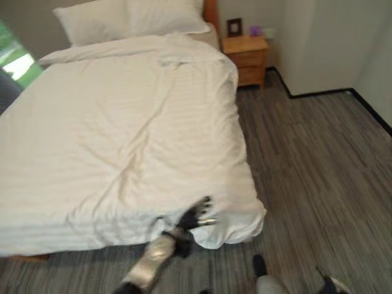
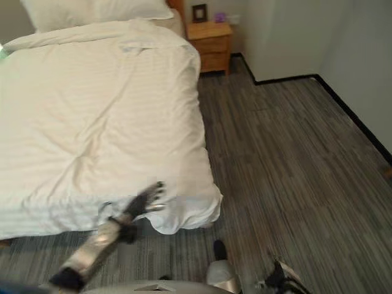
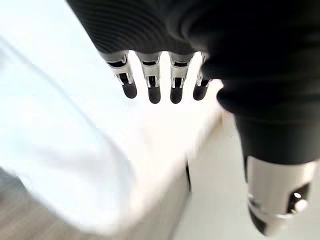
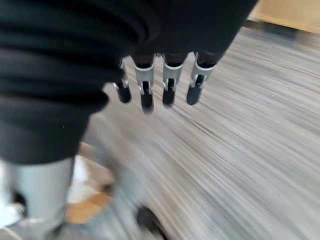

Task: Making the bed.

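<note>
White duvet (image 1: pixel 122 135): spread over the bed (image 1: pixel 24 256), covering it to the foot edge and draping over the foot-right corner, lightly creased.
Pillows (image 1: pixel 131 18): two, white, at the head edge.
Left hand (image 1: pixel 197 215): at the foot-right corner of the bed, fingers (image 3: pixel 150 80) straight and apart, in the air, clear of the duvet; nothing clamped.
Right hand (image 4: pixel 155 85): over the floor (image 1: pixel 318 184), fingers relaxed, empty.
Wooden nightstand (image 1: pixel 246 56): beside the head-right corner.
</note>
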{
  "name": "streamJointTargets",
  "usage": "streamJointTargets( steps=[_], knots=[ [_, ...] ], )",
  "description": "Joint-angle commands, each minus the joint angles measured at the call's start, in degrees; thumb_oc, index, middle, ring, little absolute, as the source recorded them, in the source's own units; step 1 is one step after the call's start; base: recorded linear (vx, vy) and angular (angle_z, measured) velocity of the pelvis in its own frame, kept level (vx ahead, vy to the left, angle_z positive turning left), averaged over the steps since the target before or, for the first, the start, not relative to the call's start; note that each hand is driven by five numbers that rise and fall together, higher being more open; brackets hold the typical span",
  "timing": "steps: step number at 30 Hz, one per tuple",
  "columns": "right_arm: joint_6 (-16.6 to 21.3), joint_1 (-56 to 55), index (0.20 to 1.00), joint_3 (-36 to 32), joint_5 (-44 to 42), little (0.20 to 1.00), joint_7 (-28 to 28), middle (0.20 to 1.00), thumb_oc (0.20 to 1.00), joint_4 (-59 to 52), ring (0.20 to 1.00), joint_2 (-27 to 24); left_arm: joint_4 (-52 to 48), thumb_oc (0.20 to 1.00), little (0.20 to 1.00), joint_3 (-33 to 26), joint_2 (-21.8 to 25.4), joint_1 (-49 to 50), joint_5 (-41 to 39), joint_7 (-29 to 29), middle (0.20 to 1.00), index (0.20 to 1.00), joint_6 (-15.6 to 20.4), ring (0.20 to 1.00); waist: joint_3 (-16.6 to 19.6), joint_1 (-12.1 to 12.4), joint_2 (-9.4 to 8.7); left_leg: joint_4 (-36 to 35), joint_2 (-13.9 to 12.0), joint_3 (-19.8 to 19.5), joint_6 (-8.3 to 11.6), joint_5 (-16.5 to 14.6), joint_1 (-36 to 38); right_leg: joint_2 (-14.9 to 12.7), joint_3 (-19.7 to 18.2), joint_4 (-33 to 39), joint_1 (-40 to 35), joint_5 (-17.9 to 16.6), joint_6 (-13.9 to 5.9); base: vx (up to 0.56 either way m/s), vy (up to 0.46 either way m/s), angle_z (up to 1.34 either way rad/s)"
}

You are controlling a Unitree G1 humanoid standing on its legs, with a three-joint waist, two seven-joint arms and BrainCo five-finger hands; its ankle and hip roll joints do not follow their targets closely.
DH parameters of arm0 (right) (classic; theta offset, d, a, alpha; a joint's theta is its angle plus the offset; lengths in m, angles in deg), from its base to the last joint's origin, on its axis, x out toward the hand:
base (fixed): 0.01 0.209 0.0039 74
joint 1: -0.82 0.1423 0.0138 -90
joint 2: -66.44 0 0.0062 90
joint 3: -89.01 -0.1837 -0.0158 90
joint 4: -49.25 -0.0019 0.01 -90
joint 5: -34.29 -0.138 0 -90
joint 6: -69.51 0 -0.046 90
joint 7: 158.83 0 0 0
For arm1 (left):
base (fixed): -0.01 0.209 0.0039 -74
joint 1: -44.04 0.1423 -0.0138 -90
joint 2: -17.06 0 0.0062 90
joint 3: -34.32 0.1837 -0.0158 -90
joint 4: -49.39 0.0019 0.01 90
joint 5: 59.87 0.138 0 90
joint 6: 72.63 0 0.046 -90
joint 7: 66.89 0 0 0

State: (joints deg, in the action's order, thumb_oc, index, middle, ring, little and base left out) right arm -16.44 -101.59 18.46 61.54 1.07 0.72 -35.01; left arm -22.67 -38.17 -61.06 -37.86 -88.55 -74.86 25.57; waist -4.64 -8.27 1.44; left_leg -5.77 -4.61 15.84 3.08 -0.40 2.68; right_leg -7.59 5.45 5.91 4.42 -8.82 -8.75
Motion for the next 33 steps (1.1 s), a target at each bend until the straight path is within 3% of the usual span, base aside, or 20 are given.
streamJointTargets(
  steps=[1,2,3,5,6,9,10,11,13,16,18,19,24,30,33],
  knots=[
    [0.71,14.07,0.200,2.53,-1.92,0.200,4.28,0.200,0.200,4.60,0.200,-2.97,-1.01,1.000,1.000,-0.78,1.85,-0.69,-7.67,-3.70,1.000,1.000,-0.34,1.000,-0.90,1.12,-3.93,0.77,1.45,-1.97,-2.09,-4.43,0.55,-3.33,0.17,-0.91,-0.90,4.08,-1.18,0.06,-0.124,0.31],
    [2.55,17.04,0.200,0.43,-5.69,0.200,4.91,0.200,0.200,2.18,0.200,-4.20,-1.43,1.000,1.000,-4.18,2.48,0.51,-8.86,-3.38,1.000,1.000,0.51,1.000,-0.55,2.57,-4.32,0.77,1.45,-3.47,-1.74,-3.92,0.00,-3.53,1.84,-0.91,-1.33,4.32,-0.99,0.04,-0.087,0.70],
    [2.16,19.76,0.200,-2.68,-14.66,0.200,7.09,0.200,0.200,-14.55,0.200,-10.93,-0.12,1.000,1.000,-11.35,2.75,4.53,-8.69,-0.58,1.000,1.000,0.16,1.000,-0.41,4.01,-4.99,0.77,1.42,-5.21,-1.48,-3.45,-0.70,-3.65,3.26,-0.91,-1.89,4.63,-0.75,0.07,-0.094,0.94],
    [3.54,23.16,0.200,-5.75,-22.80,0.200,7.72,0.200,0.200,-20.46,0.200,-10.89,2.47,1.000,1.000,-17.83,0.70,7.62,-9.14,1.19,1.000,1.000,0.01,1.000,-0.35,5.80,-4.82,0.77,1.39,-6.43,-1.44,-3.06,-1.32,-3.67,4.89,-0.91,-2.27,5.00,-0.56,0.06,-0.038,0.82],
    [3.53,23.23,0.200,-5.73,-22.82,0.200,7.73,0.200,0.200,-20.45,0.200,-10.89,2.46,1.000,1.000,-17.88,0.70,7.60,-9.13,1.18,1.000,1.000,0.00,1.000,-0.26,5.72,-4.87,0.77,1.45,-6.46,-1.46,-2.90,-1.55,-3.73,4.91,-0.91,-2.07,4.90,-0.55,0.04,-0.017,0.30],
    [5.41,28.58,0.200,-7.29,-36.54,0.200,8.80,0.200,0.200,-19.27,0.200,-5.69,5.73,1.000,1.000,-22.43,-1.31,9.23,-9.01,2.25,1.000,1.000,0.09,1.000,-0.48,8.25,-4.39,0.77,1.37,-7.92,-1.26,-2.26,-2.54,-3.71,6.38,-0.91,-2.37,5.40,-0.18,0.04,-0.023,0.32],
    [6.72,32.34,0.200,-7.67,-45.36,0.200,9.94,0.200,0.200,-17.79,0.200,-2.15,8.02,1.000,1.000,-23.38,-2.52,9.17,-8.79,2.86,1.000,1.000,0.15,1.000,-0.98,10.03,-3.97,0.77,1.20,-8.62,-1.00,-1.88,-3.12,-3.65,7.26,-0.91,-2.51,5.69,0.01,0.03,-0.023,0.31],
    [6.75,32.43,0.200,-7.66,-45.39,0.200,9.96,0.200,0.200,-17.74,0.200,-2.14,8.03,1.000,1.000,-23.40,-2.52,9.12,-8.79,2.86,1.000,1.000,0.16,1.000,-0.86,9.97,-4.03,0.77,1.27,-8.64,-1.02,-1.72,-3.38,-3.71,7.27,-0.91,-2.27,5.58,0.02,0.02,-0.028,0.17],
    [9.41,37.04,0.200,-8.66,-61.77,0.200,12.92,0.200,0.200,-15.35,0.200,3.63,10.64,1.000,1.000,-23.08,-3.65,9.32,-8.21,3.06,1.000,1.000,0.44,1.000,-1.81,12.26,-3.35,0.77,1.12,-9.46,-0.68,-0.97,-4.76,-3.75,8.48,-0.91,-1.87,5.91,0.16,-0.01,-0.030,0.27],
    [12.75,42.37,0.200,-10.96,-79.49,0.200,16.71,0.200,0.200,-11.31,0.200,10.07,14.93,1.000,1.000,-20.78,-5.15,7.41,-8.74,3.48,1.000,1.000,1.55,1.000,-4.11,14.86,-2.03,0.77,1.14,-11.10,-0.15,0.55,-8.22,-3.81,9.59,-0.91,0.44,5.70,0.51,-0.08,-0.031,0.42],
    [12.78,42.48,0.200,-10.99,-79.55,0.200,16.79,0.200,0.200,-11.22,0.200,10.04,14.98,1.000,1.000,-20.78,-5.15,7.30,-8.75,3.47,1.000,1.000,1.58,1.000,-3.94,14.81,-2.09,0.77,1.21,-11.15,-0.19,0.75,-8.58,-3.89,9.62,-0.91,0.76,5.55,0.51,-0.06,-0.020,0.25],
    [13.84,45.32,0.200,-12.51,-85.47,0.200,18.15,0.200,0.200,-8.39,0.200,11.53,15.87,1.000,1.000,-19.42,-5.63,6.35,-9.55,3.32,1.000,1.000,2.48,1.000,-5.65,16.05,-1.02,0.77,1.11,-12.13,0.20,1.51,-10.45,-3.87,10.35,-0.91,2.04,5.52,0.66,-0.10,-0.043,0.21],
    [16.16,50.46,0.200,-15.74,-91.90,0.200,19.03,0.200,0.200,-1.14,0.200,12.54,17.79,1.000,1.000,-16.91,-6.07,4.04,-10.09,2.99,1.000,1.000,4.55,1.000,-7.90,17.50,1.01,0.77,0.86,-13.02,0.98,3.28,-14.63,-3.79,10.69,-0.91,5.49,5.10,0.98,-0.08,-0.045,0.11],
    [14.11,50.20,0.200,-20.57,-95.15,0.200,18.76,0.200,0.200,14.83,0.200,13.04,26.27,1.000,1.000,-16.08,-9.85,2.58,-13.30,1.69,1.000,1.000,3.82,1.000,-9.56,17.79,4.77,0.77,0.81,-11.78,1.40,4.16,-17.92,-4.08,9.42,-0.91,8.99,4.94,0.72,-0.06,-0.001,0.00],
    [12.75,46.15,0.200,-23.07,-95.15,0.200,19.22,0.200,0.200,19.42,0.200,14.00,30.39,1.000,1.000,-15.91,-11.54,1.55,-13.05,1.42,1.000,1.000,2.75,1.000,-9.47,16.88,5.61,0.77,1.06,-11.29,1.09,3.72,-17.34,-4.30,8.91,-0.91,8.89,5.02,0.40,-0.03,0.081,-0.08]
  ],
)
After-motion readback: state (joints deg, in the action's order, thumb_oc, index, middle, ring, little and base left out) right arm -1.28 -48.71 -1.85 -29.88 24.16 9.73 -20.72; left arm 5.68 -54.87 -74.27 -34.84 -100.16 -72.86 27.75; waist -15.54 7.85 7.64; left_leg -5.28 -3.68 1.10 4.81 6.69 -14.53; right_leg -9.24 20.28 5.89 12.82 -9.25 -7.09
